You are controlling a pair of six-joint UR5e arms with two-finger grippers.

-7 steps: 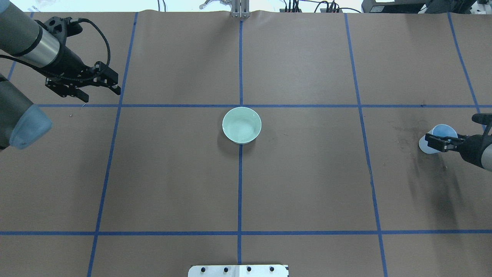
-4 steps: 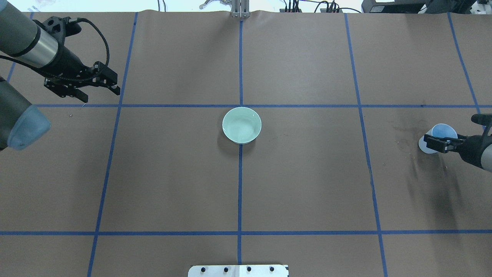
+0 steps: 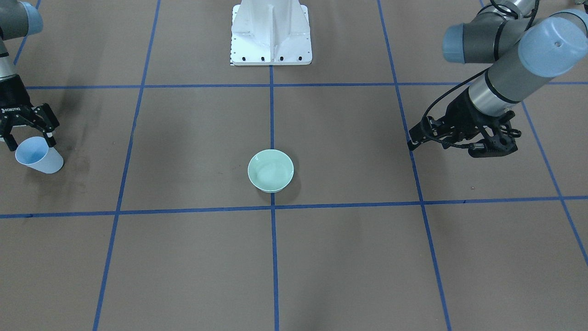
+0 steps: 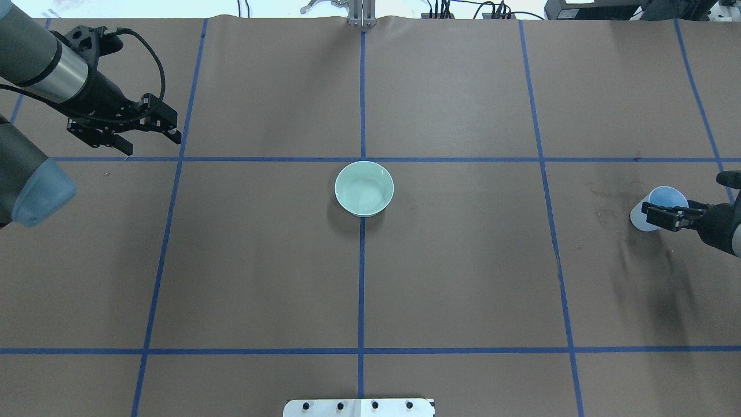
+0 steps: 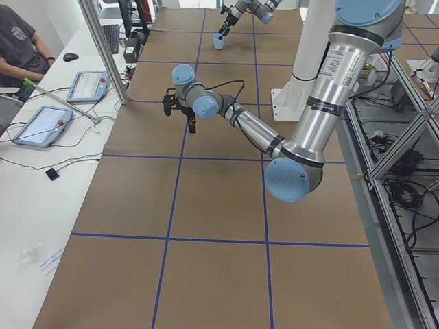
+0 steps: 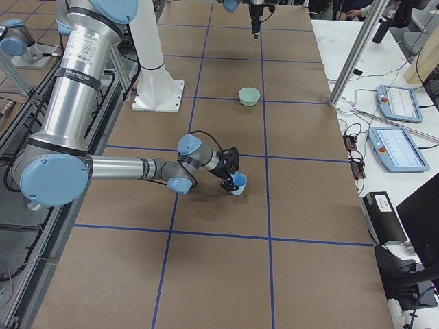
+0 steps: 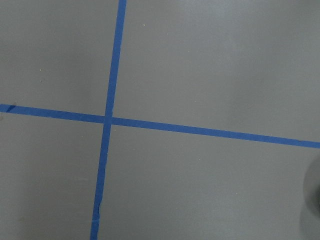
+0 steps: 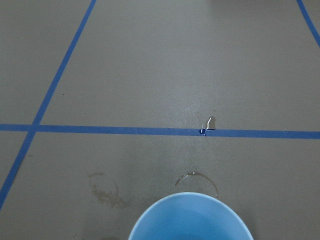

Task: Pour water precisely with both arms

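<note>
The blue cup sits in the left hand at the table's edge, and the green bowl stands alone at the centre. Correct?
Not quite: the right hand is open just above the blue cup, not the left. The overhead view shows it entering from the right side; the left hand hangs empty over the table. The green bowl does stand alone at the centre.

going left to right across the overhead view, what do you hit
left gripper → green bowl → blue cup → right gripper, open just above the cup at the right edge
</note>
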